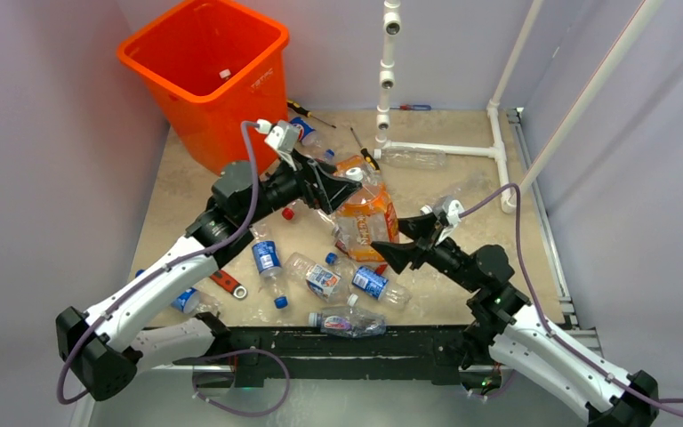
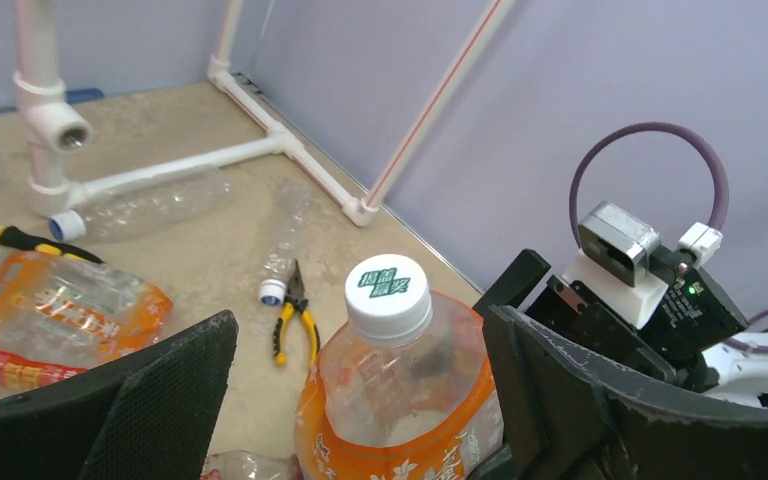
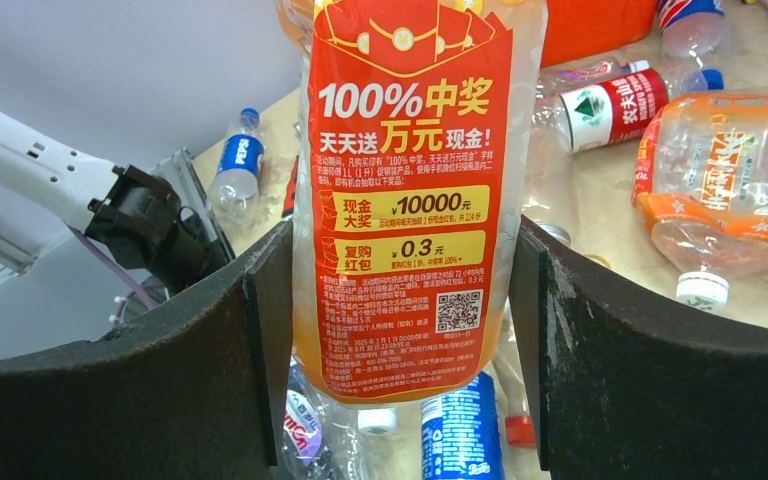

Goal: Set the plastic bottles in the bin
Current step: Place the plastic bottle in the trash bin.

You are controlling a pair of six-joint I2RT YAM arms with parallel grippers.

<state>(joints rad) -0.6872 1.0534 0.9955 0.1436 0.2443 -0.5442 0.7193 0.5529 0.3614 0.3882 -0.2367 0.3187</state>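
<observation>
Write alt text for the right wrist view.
A tall bottle with a red and orange label, upright, is gripped by the right end effector and fills the centre. Behind it, other bottles lie on the beige table, including an orange-labelled bottle; the left arm shows at left.

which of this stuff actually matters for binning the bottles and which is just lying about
For the job: orange bin, tall orange-labelled bottle, flattened orange bottle, blue-labelled bottle, clear bottle.
Lying about: yellow-handled pliers, yellow-handled screwdriver, red-handled wrench, white pipe frame.
</observation>
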